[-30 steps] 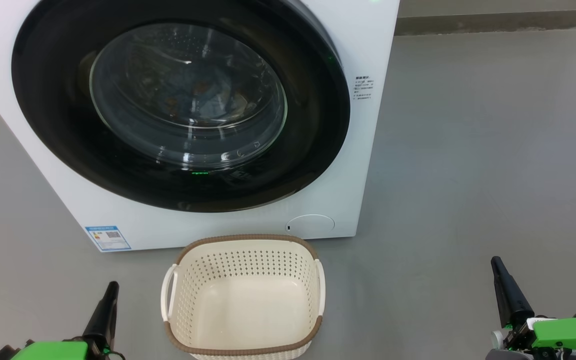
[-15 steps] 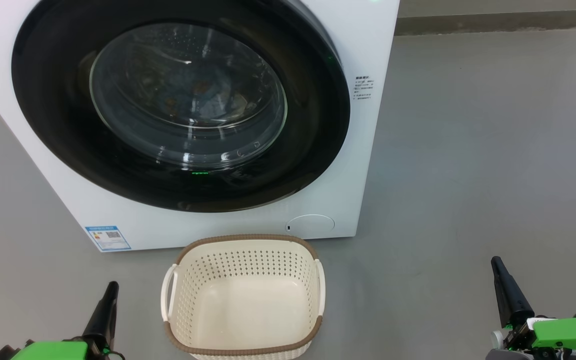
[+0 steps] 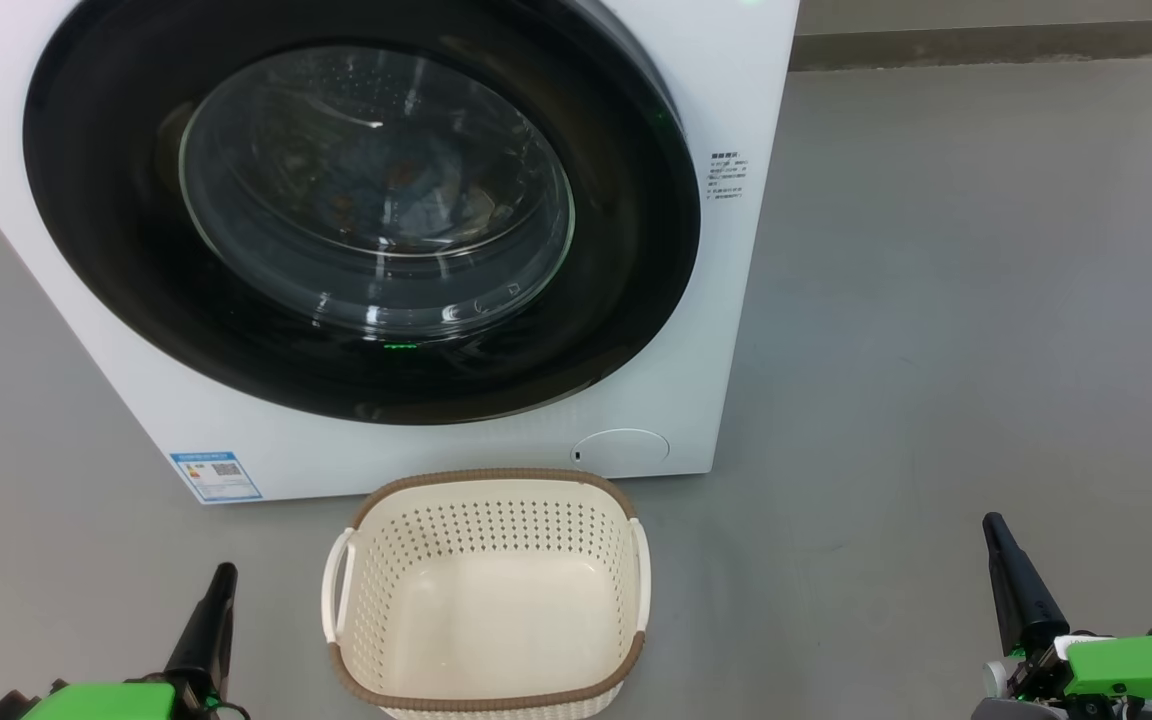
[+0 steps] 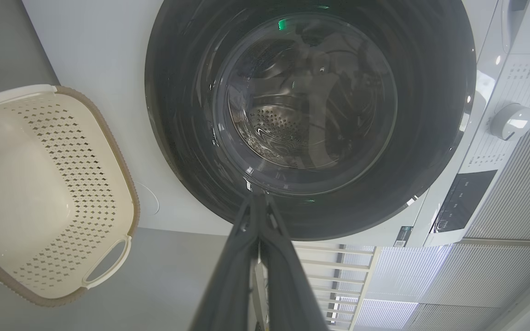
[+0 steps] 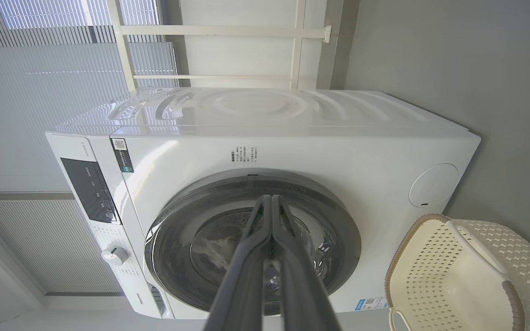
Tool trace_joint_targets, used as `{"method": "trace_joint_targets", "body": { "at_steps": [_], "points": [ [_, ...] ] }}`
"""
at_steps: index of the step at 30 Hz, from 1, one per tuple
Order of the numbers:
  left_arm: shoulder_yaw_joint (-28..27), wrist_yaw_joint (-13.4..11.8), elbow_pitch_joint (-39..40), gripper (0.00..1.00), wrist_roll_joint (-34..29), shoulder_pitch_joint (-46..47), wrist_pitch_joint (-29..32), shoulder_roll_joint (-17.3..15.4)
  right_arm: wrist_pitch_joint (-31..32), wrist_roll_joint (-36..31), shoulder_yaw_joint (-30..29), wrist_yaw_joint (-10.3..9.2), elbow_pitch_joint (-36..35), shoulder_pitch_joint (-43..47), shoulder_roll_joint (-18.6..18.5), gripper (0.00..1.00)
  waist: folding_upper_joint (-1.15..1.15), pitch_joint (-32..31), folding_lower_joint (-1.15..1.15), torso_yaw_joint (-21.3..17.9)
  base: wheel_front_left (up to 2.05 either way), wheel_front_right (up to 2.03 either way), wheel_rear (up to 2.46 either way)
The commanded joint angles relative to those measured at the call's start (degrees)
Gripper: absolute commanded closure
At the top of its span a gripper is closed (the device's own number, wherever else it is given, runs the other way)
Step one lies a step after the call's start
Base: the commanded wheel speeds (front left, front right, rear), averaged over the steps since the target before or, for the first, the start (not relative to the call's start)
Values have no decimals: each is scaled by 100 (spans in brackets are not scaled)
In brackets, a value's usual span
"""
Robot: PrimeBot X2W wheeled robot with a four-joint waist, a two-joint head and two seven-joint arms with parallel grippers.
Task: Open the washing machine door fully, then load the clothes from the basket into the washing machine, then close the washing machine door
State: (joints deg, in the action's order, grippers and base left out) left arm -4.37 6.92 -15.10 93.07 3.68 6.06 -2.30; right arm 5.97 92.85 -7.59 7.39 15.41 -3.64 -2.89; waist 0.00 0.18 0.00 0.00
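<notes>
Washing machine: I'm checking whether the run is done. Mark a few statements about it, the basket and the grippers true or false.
1. The washing machine door is shut. True.
2. The basket is full. False: it is empty.
3. The basket stands on the floor in front of the washing machine. True.
4. The left gripper is open. False: its fingers are pressed together, like those of the right gripper.
</notes>
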Motion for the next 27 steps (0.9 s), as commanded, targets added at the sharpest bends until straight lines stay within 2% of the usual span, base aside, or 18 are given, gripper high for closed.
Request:
{"method": "trace_joint_targets", "body": {
  "at_steps": [1,27],
  "points": [
    [-203,57,106,100,-81,249,33,-70,39,-56,122,10,-139,-253,-14,100,0,0,0,0,0,0,0],
    [-210,57,106,100,-86,250,38,-66,45,-62,115,10,-139,-254,-9,100,0,0,0,0,0,0,0]
  ]
}}
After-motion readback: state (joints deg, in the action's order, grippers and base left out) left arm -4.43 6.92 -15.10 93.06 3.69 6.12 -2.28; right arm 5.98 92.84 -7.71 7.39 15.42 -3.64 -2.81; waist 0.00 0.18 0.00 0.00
